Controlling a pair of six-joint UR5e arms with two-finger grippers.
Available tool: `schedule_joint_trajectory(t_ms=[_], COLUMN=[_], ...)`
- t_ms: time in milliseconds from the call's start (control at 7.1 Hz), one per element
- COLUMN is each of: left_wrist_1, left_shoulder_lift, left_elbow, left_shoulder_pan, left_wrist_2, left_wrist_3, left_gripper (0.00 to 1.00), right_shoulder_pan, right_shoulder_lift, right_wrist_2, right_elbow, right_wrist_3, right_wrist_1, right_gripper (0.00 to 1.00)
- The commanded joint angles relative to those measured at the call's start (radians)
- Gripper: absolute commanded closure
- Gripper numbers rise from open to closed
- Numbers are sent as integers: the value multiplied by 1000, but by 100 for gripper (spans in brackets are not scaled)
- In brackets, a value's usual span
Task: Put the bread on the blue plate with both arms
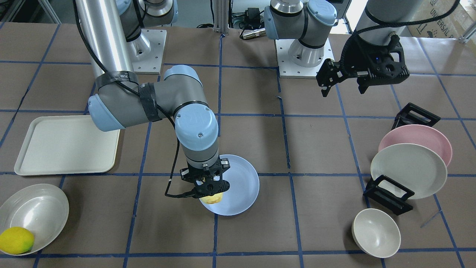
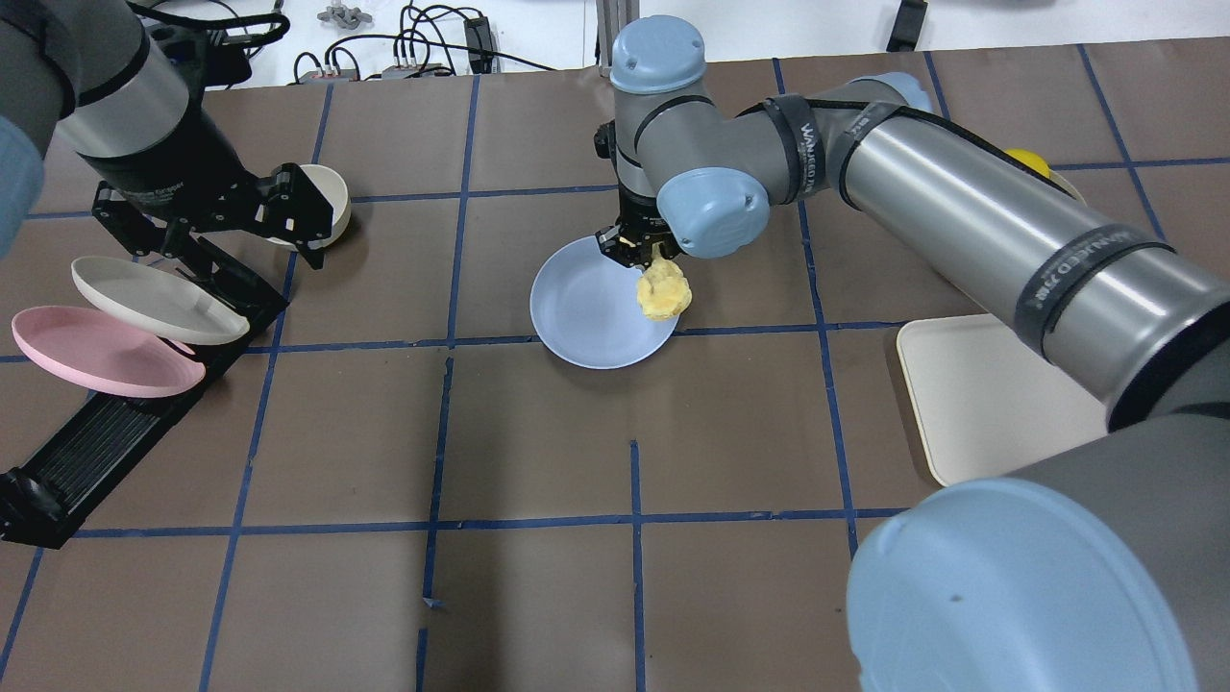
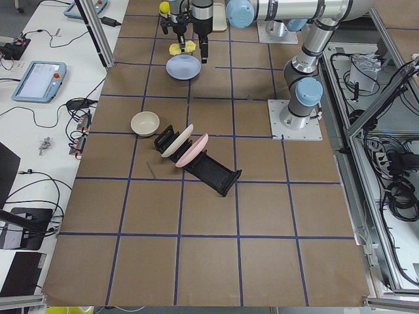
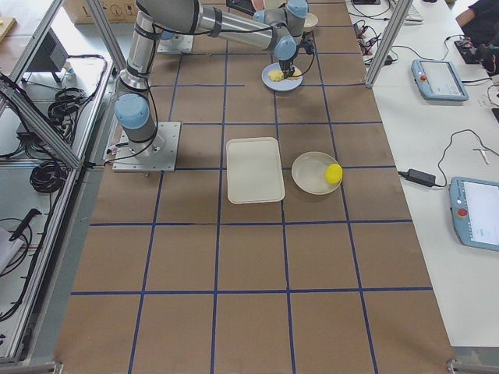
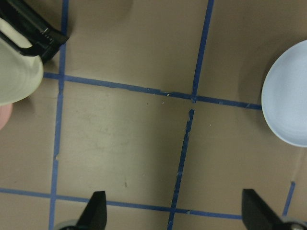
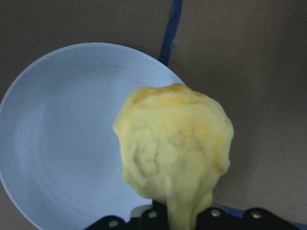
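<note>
The pale-yellow bread (image 2: 663,292) hangs end-down from my right gripper (image 2: 636,252), which is shut on its top end. It hovers over the right rim of the blue plate (image 2: 591,308). In the right wrist view the bread (image 6: 173,148) overlaps the plate's (image 6: 62,139) edge. In the front view the bread (image 1: 212,198) shows under the gripper (image 1: 207,186), over the plate (image 1: 241,186). My left gripper (image 2: 288,216) is open and empty, held high near the plate rack; its fingertips (image 5: 96,211) show over bare table, with the plate (image 5: 288,103) at the right edge.
A black rack (image 2: 115,423) holds a cream plate (image 2: 154,300) and a pink plate (image 2: 96,351) at the left. A white bowl (image 2: 327,192) sits behind it. A cream tray (image 1: 67,145) and a bowl (image 1: 37,212) with a lemon (image 1: 16,240) lie on my right side.
</note>
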Motion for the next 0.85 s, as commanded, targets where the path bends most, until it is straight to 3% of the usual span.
schedule_joint_trajectory(t_ms=[0,141,282,423,563,704], left_wrist_1=[-8,-13,-19,-25,-31,-33], left_shoulder_lift=[-90,-82,-59,-45,-34,-34], left_elbow=[118,127,121,108,100,98], left_shoulder_pan=[-36,-41,-30,-3,8,5], left_wrist_2=[-31,-41,-42,-39,-41,-36], left_wrist_3=[-7,1,6,6,6,6], left_gripper=[0,0,0,0,0,0], right_shoulder_pan=[29,55,55,55,53,49], right_shoulder_lift=[48,52,59,75,78,69], right_wrist_2=[16,14,2,-3,-1,-3], right_elbow=[-19,-14,-5,-16,-19,-29], right_wrist_3=[5,9,8,8,6,-4], right_wrist_1=[-37,-39,-81,-97,-97,-97], right_gripper=[89,88,71,41,1,0])
